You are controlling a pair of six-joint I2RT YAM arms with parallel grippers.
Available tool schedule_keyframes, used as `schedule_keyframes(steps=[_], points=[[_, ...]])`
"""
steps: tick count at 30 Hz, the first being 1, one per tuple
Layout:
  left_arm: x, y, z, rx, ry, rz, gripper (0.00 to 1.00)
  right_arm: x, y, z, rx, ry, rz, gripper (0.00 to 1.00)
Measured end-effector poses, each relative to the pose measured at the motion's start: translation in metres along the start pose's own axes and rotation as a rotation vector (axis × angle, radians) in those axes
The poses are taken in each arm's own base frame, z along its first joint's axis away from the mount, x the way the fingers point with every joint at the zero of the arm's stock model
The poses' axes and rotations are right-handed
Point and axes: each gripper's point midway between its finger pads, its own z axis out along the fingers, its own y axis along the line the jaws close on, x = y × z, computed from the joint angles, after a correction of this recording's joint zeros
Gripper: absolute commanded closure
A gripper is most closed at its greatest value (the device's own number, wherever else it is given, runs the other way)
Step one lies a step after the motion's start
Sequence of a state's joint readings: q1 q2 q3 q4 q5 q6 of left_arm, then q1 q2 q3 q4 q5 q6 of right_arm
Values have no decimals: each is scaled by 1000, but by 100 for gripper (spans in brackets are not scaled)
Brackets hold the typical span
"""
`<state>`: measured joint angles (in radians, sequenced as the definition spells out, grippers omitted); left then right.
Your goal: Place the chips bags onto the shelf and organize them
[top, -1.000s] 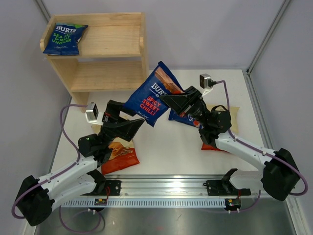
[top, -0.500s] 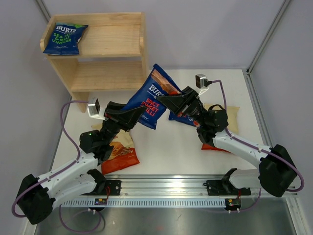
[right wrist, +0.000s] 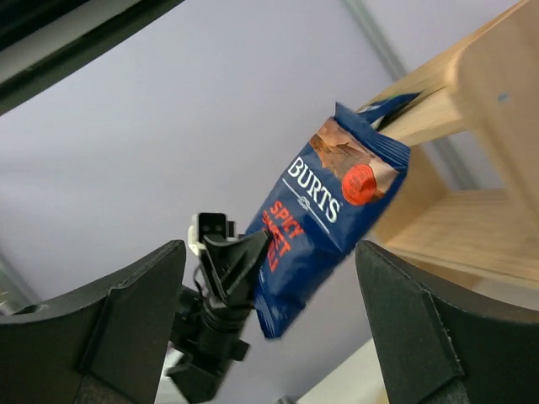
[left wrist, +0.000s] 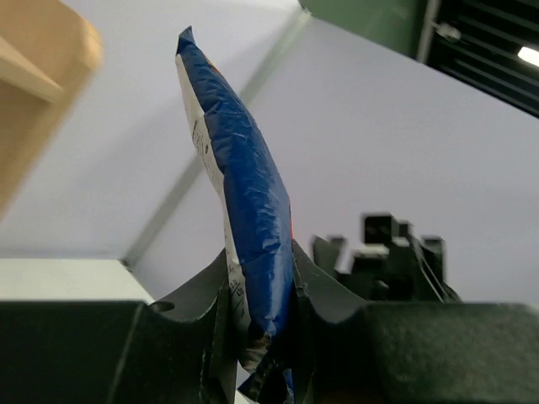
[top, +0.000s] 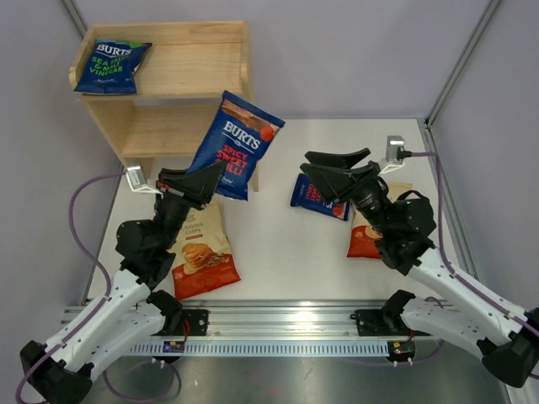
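Left gripper [left wrist: 261,282]: the jaws are clamped on the bottom edge of the held bag [top: 233,141]. You see 1 finger on each face of the foil.
Held bag: dark blue BURTS with red "SPICY SWEET CHILLI" lettering. It rises tilted from the left jaws, clear of the table [top: 278,244], with its top edge toward the shelf [top: 189,80].
Right gripper [top: 306,162]: the jaws are spread wide apart with nothing between them. In the right wrist view you see the held bag through the gap, well ahead of the fingers.
Second blue bag [top: 313,195]: lies flat on the table beneath the right jaws. It does not touch them.
Right cream bag [top: 364,238]: flat on the table behind the right jaws, partly under that arm.
Left cream bag [top: 200,251]: flat on the table behind and below the left jaws, beside that arm.
Shelf: 2 wooden tiers, ahead of the left jaws and just beyond the held bag.
Sea salt bag [top: 109,66]: dark blue BURTS, on the top tier at its left end, well apart from both jaws.
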<state>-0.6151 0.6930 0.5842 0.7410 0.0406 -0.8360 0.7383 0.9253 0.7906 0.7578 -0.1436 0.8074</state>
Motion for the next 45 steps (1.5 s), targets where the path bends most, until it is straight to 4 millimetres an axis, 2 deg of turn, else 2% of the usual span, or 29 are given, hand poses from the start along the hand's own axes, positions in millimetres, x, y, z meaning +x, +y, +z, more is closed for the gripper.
schedule_keyframes(steps=[3, 6, 11, 15, 21, 24, 26, 29, 35, 40, 45], points=[[-39, 15, 10, -125, -55, 51, 88, -24, -1, -13, 102, -49, -89, 10], [-80, 22, 22, -235, -103, 88, 89, -36, -10, -26, 203, -66, -141, 10], [-140, 28, 42, -374, -167, 124, 92, -35, -34, -44, 345, -43, -185, 10], [-174, 55, 63, -495, -165, 102, 89, -31, -48, -56, 426, -19, -195, 10], [-181, 122, 88, -679, -79, 28, 87, -38, -49, -70, 474, -35, -202, 10], [-176, 152, 90, -764, -44, -3, 88, -44, -44, -75, 473, -54, -203, 10], [-174, 165, 89, -801, -36, -15, 88, -50, -40, -79, 472, -73, -204, 10], [-176, 171, 89, -825, -46, -20, 88, -53, -37, -82, 472, -82, -204, 10], [-194, 172, 100, -838, -98, 3, 91, -56, -38, -88, 490, -90, -207, 10], [-199, 190, 98, -889, -134, 16, 91, -57, -36, -89, 487, -93, -207, 10], [-203, 211, 107, -911, -143, 29, 87, -55, -38, -91, 492, -88, -207, 10]])
